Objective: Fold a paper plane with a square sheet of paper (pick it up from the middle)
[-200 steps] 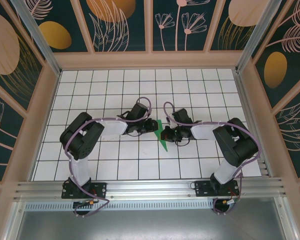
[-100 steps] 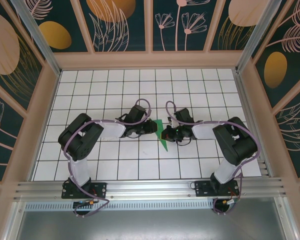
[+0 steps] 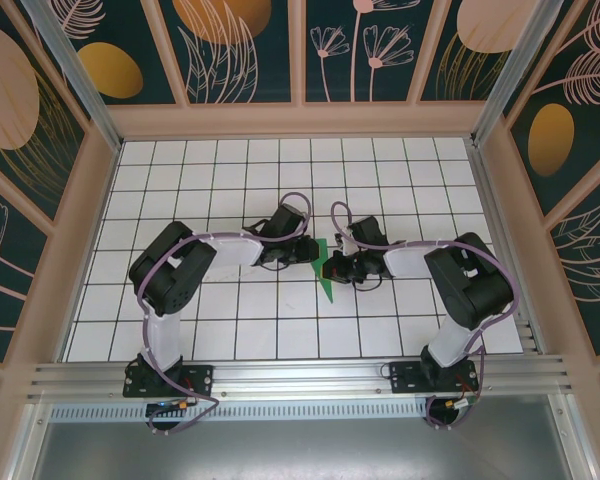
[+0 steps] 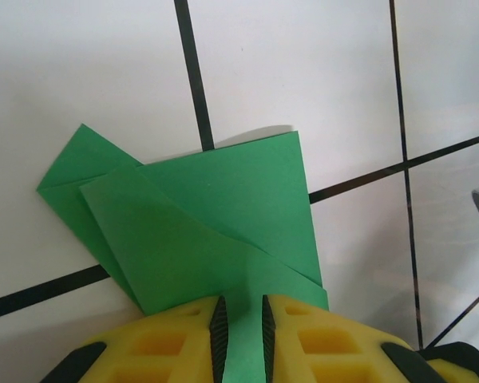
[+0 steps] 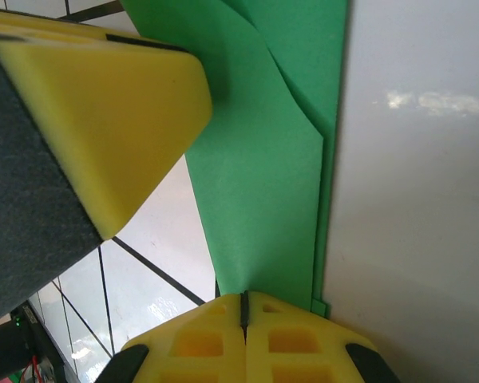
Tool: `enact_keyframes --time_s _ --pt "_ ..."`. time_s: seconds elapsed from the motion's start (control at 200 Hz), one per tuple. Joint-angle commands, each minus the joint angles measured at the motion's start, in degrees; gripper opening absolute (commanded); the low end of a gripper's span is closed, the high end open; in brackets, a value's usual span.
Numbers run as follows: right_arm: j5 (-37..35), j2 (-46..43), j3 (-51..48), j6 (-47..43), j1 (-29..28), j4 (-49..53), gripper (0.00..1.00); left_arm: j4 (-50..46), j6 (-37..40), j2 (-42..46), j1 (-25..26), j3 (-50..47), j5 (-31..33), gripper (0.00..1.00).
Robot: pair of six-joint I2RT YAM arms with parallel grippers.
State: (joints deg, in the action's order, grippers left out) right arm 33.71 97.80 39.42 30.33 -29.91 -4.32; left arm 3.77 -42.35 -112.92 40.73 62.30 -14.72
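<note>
Up close, the left gripper (image 4: 239, 317) has its yellow fingers part open over the green paper (image 4: 223, 215), which shows through the gap between them. The right gripper (image 5: 244, 307) is clenched, pad against pad, with its tips at one end of the paper. Whether a layer is pinched in that seam is hard to make out.

One yellow finger (image 5: 104, 104) of the left gripper juts into the right wrist view, blurred and cut off by the frame. In the left wrist view the paper lies in overlapping creased layers, its lower part hidden behind the fingers.

From above, the two grippers meet over the paper near the middle of the white gridded table (image 3: 230, 180) and cover much of it. What shows is a slim wedge, with its long axis running far to near. Its sharp tip (image 3: 330, 296) points near and slightly right.
</note>
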Motion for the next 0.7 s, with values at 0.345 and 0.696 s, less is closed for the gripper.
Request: enact_keyframes --time_s 0.345,0.696 --pt "-6.86 4.64 -6.26 -2.55 0.64 7.06 0.01 -5.19 4.93 -4.7 -5.71 3.78 9.66 0.24" --pt "-6.47 4.48 -6.28 -2.69 0.64 6.82 0.01 -4.56 6.9 -6.78 -8.75 5.61 7.82 0.25"
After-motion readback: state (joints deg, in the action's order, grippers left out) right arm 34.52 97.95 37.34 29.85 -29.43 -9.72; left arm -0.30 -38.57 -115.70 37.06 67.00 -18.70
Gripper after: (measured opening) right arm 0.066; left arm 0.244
